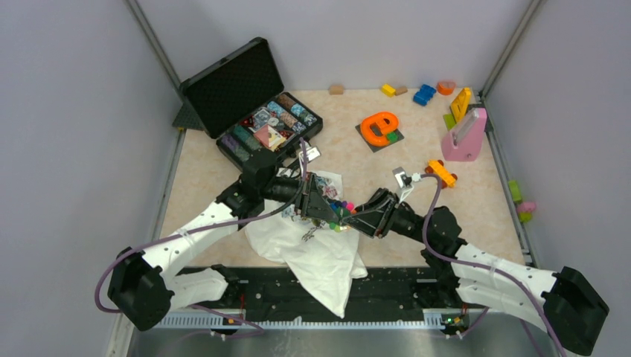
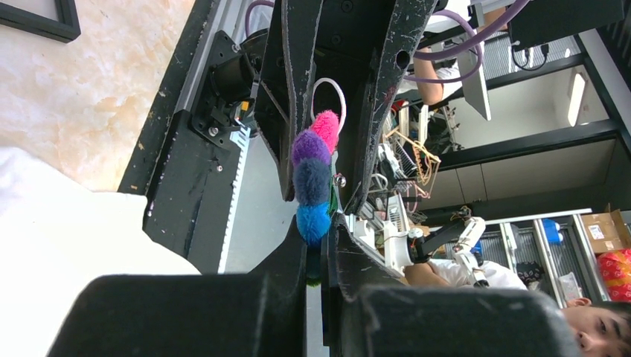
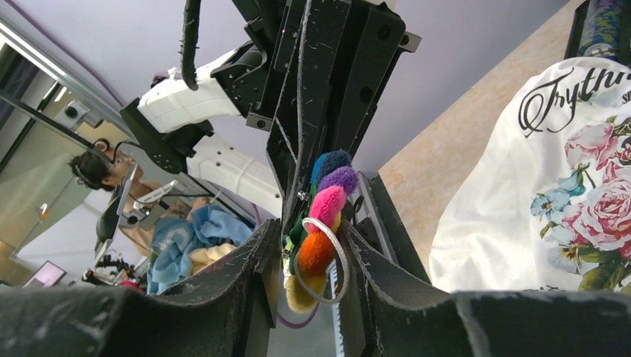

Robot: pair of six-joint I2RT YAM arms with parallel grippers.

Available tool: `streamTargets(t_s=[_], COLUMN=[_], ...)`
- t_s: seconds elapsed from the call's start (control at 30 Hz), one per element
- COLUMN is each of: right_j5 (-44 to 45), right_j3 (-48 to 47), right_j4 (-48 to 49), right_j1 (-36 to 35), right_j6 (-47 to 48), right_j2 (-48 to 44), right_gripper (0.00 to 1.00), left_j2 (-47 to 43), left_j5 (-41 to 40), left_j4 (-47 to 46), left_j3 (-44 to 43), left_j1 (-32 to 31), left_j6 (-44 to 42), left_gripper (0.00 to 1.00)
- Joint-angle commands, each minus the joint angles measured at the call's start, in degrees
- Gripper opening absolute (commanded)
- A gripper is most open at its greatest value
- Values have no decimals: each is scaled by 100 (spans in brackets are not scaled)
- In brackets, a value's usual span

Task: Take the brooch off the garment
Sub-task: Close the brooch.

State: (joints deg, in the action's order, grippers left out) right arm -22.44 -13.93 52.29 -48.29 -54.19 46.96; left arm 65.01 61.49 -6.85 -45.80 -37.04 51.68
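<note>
The brooch (image 1: 341, 207), a row of fluffy coloured balls, hangs above the table where both grippers meet. My left gripper (image 1: 331, 211) is shut on its blue and green end (image 2: 313, 220). My right gripper (image 3: 309, 245) straddles the orange and yellow balls (image 3: 316, 253) and a white loop; its right finger (image 3: 372, 275) touches the loop, while a thin gap shows at the other finger. The garment (image 1: 320, 256), white with pink roses and dark script (image 3: 565, 163), lies crumpled under the grippers and drapes over the near rail. Whether the brooch is still pinned to it is hidden.
An open black case (image 1: 253, 111) of small items stands at the back left. An orange letter shape (image 1: 379, 128), an orange toy car (image 1: 441, 172), a pink holder (image 1: 465, 137) and several blocks (image 1: 424, 93) lie at the back right. The black base rail (image 1: 402, 286) runs along the near edge.
</note>
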Motion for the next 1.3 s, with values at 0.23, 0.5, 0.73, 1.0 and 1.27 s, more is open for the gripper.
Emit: streamTargets(t_s=[0.23,0.5,0.73,1.0,1.27], right_j5=[76,120,208,280,363], right_j3=[-378,-369,-375,-309,-217], right_j4=[-349,-517,-744,-766,-784], right_j1=[47,46,48,44,50], right_j6=[42,14,-18,-71,-62], right_j2=[-106,-136,-149,-179,-308], right_gripper=[32,31,29,27,30], left_j2=[-68,-59,-50,-45,-34], left_j5=[-86,-138,-188,-169,-261], left_j4=[227,376,496,501,650], left_j3=[-157,-218,-242,-264,-316], left_j1=[-82,-85,-104,-112,-114], left_j6=[-331,-423,-523,-529,-641], left_gripper=[0,0,0,0,0])
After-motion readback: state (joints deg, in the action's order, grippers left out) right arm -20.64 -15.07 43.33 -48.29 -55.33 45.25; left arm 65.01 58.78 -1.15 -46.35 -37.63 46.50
